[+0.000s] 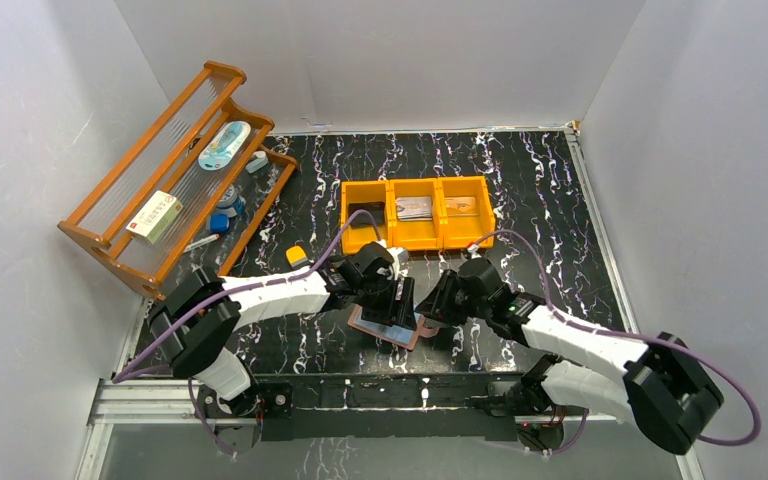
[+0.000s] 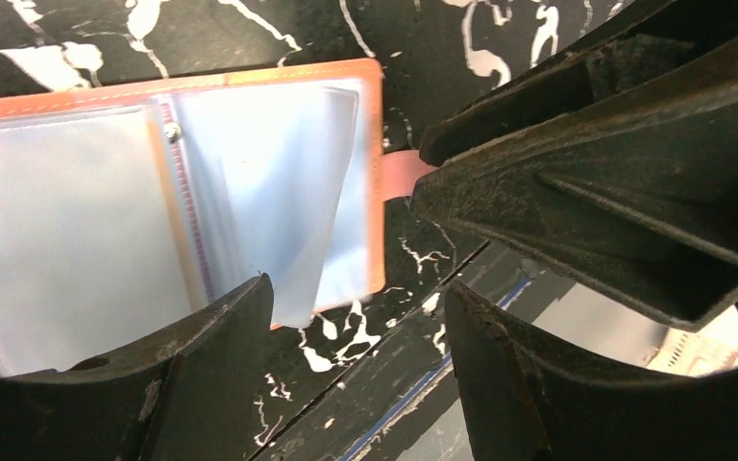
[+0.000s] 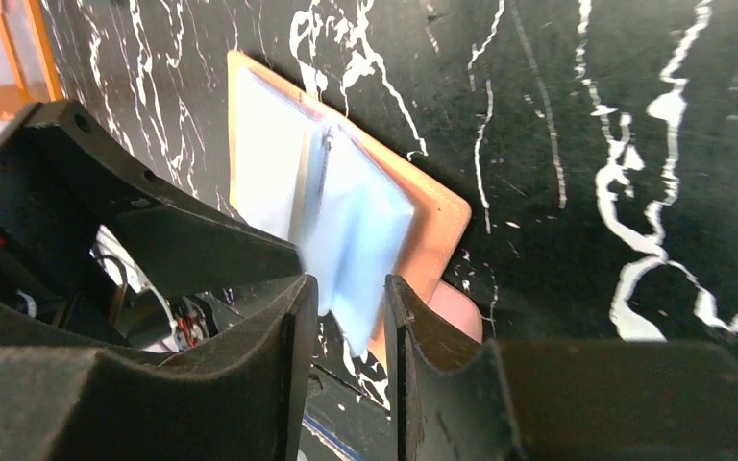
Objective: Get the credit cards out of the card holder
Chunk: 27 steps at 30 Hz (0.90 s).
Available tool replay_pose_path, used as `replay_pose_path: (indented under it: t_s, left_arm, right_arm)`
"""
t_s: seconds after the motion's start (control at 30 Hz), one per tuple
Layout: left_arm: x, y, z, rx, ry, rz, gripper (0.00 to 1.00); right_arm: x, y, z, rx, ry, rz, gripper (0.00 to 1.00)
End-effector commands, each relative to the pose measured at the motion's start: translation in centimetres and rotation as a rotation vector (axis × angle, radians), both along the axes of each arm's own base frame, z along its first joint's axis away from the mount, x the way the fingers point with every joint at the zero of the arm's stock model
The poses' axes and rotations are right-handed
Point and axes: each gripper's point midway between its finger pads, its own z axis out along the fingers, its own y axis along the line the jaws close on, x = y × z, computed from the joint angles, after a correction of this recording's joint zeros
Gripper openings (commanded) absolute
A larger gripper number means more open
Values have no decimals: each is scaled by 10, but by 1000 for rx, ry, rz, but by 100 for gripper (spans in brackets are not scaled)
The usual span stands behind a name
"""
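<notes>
Marbled black table (image 1: 545,160), white walls (image 1: 440,60), card holder (image 1: 390,328)

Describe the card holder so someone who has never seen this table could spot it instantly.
On the black marbled table, look toward the near edge, in front of the orange three-bin tray. The card holder lies open there, the only flat salmon-pink thing, with pale blue sleeves inside.

Bright, even light; soft shadows; card holder (image 3: 365,221) blurred in right wrist view

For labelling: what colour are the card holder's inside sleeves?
Sleeves pale translucent blue; left wrist view shows best.
</notes>
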Motion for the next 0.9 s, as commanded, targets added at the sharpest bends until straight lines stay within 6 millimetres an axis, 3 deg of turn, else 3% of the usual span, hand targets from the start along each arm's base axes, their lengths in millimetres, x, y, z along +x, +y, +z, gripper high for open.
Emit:
replay_pose_path:
  t_s: [0.0,0.2,0.67,0.77,0.87]
  left_arm:
    - [-9,-18,11,-92,33,-54,65]
    - [-15,-27,15,-123,44,-87,66]
    - [-30,12,41,-94,-25,-98,72]
    - [-22,23,46,-51,-74,-53,72]
    - [-1,46,45,69,-162,63,76]
  right_arm:
    - [11,-21,11,-58,-52,-119,41]
    - [13,-20,28,8,-97,-137,42]
    - [12,28,36,117,-68,70,36]
    - [10,37,33,119,-56,125,36]
    - [4,39,14,86,19,154,36]
